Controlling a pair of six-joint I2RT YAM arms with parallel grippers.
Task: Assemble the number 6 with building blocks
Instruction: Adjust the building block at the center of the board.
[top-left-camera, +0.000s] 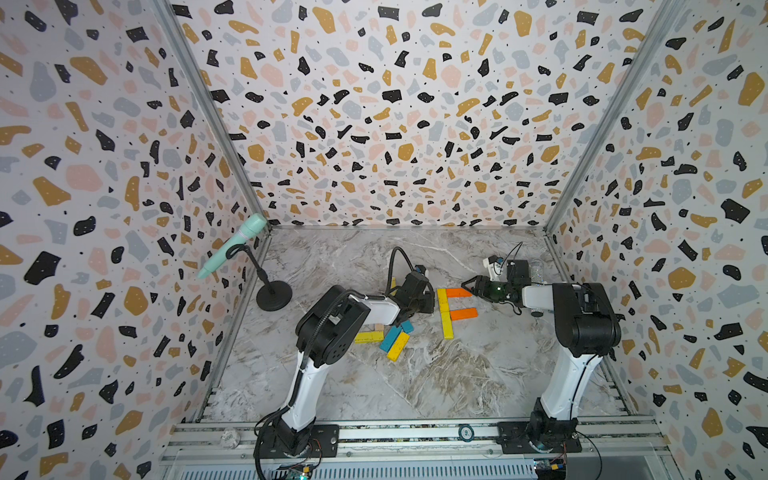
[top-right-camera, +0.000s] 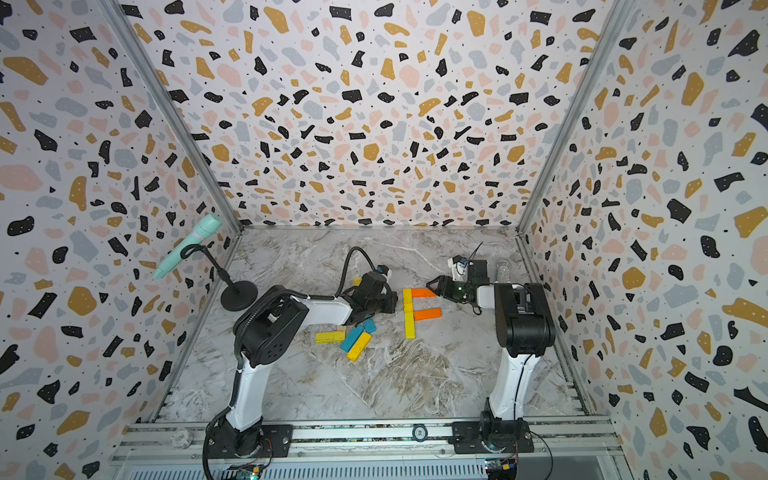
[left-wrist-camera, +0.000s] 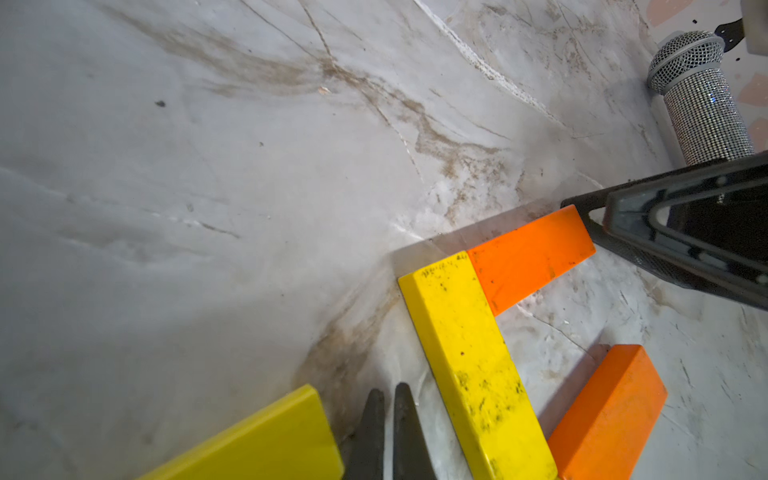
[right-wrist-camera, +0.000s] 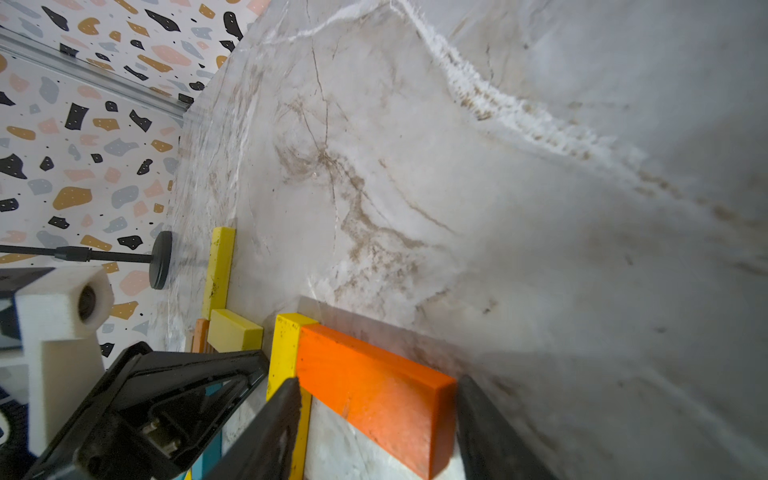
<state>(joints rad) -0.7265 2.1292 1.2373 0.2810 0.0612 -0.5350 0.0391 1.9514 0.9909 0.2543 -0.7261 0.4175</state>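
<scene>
In both top views four building blocks lie joined on the marble: two yellow planks (top-left-camera: 444, 311) end to end as an upright stroke, an orange plank (top-left-camera: 457, 292) branching right from its top, and a second orange plank (top-left-camera: 464, 313) at mid-height. My right gripper (right-wrist-camera: 374, 386) is open, its fingers either side of the top orange plank's (right-wrist-camera: 374, 395) free end. My left gripper (left-wrist-camera: 388, 392) is shut and empty, its tips low beside the yellow stroke (left-wrist-camera: 469, 365). Loose teal and yellow planks (top-left-camera: 392, 341) lie in a heap at the left. The finished number 6 does not show.
A mint microphone (top-left-camera: 237, 245) leans on a black stand (top-left-camera: 273, 296) at the left wall. A silver glitter microphone (left-wrist-camera: 698, 104) lies near the right wall behind my right arm. Another yellow plank (right-wrist-camera: 218, 270) lies behind my left gripper. Patterned walls close three sides.
</scene>
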